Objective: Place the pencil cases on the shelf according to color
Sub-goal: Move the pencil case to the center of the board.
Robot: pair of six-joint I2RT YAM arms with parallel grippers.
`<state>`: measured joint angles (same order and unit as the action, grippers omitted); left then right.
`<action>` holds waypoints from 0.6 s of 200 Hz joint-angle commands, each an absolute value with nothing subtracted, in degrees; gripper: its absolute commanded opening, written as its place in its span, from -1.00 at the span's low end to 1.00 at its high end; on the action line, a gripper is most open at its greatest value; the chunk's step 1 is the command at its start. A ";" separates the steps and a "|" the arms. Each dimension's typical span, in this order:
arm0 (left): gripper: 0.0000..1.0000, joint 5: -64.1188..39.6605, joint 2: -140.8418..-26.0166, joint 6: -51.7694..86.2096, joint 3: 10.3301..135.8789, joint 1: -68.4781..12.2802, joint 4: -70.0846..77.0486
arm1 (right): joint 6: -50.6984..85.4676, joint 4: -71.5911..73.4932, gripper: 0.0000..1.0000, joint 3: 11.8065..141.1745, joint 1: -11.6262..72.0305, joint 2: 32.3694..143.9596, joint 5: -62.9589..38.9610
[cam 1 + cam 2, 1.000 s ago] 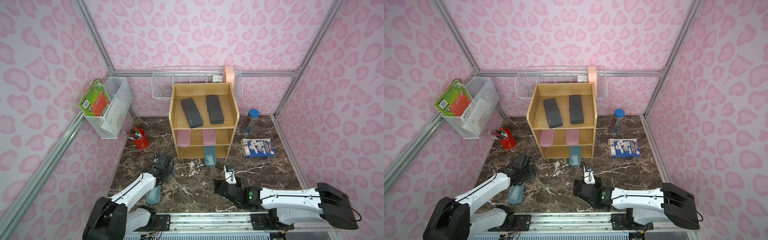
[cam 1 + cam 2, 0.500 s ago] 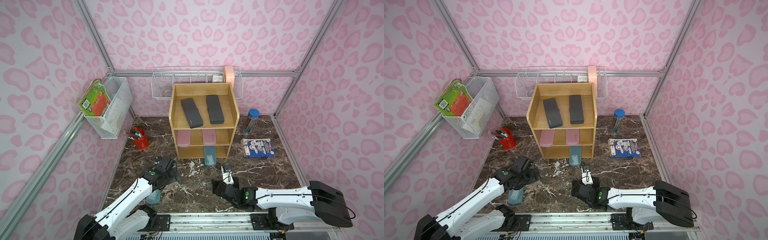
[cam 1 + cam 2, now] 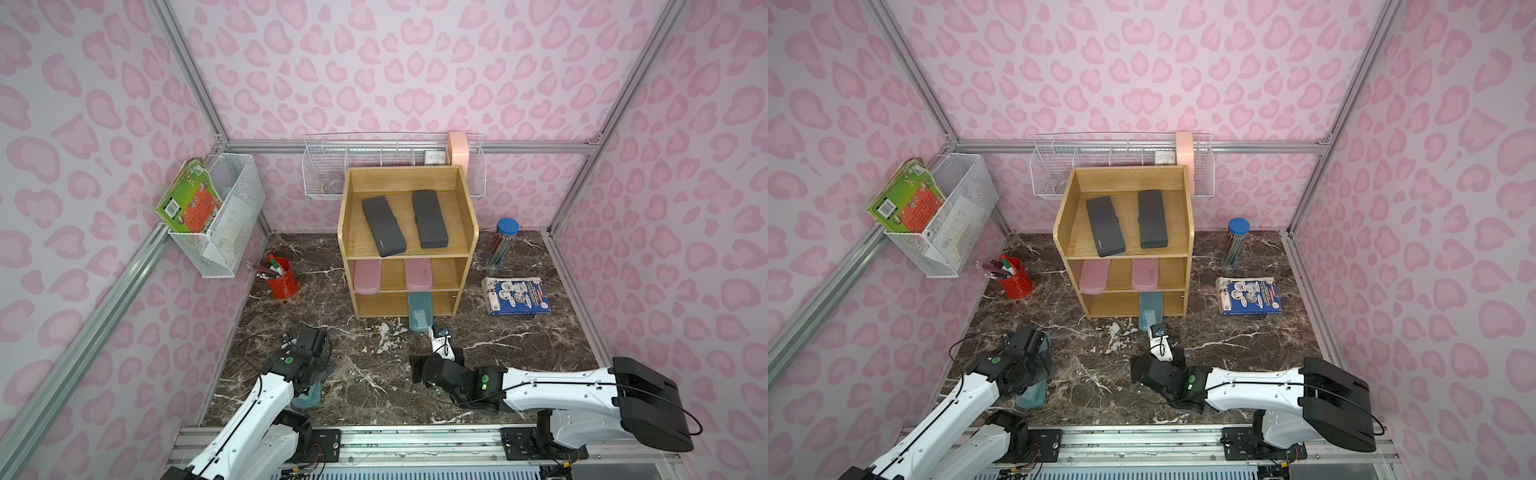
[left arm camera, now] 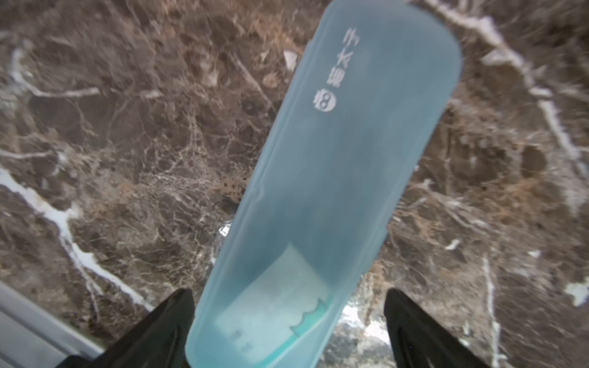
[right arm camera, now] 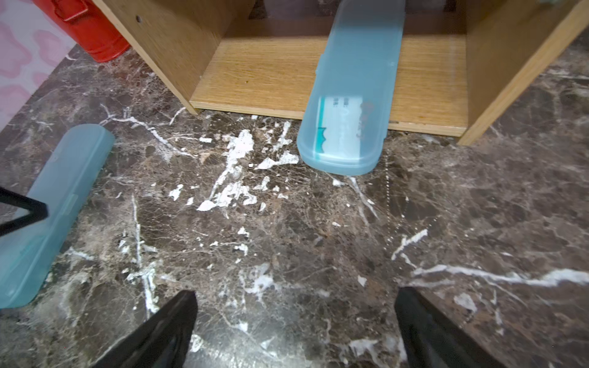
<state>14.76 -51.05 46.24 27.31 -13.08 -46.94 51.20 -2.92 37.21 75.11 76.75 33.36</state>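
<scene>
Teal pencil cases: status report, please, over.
Left gripper open over teal case on table. Right gripper open, empty. Second teal case half in shelf bottom tier. No obstacle seen.

White East Asian characters run down the teal case, ending in a round badge like a figure 8, too blurred to read. The white label inside the other teal case shows only specks of print, and the pale mark on a black case and the barcode on the green book are illegible too.
</scene>
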 commanded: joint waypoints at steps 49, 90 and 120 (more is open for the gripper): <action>0.97 1.48 -68.63 43.21 31.48 -7.91 -37.18 | 55.74 -10.58 0.99 38.05 76.67 76.36 33.88; 0.93 -5.14 -82.82 44.43 35.52 -13.31 -31.92 | 58.75 -14.67 0.99 38.55 78.53 75.98 36.43; 0.93 -4.38 -83.64 49.03 37.72 -19.96 -32.08 | 59.16 -14.69 0.99 37.50 79.02 75.12 37.14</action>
<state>3.99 -81.62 44.86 38.22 -16.29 -35.40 57.58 -13.04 38.06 78.81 75.85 35.09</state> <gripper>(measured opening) 0.967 0.994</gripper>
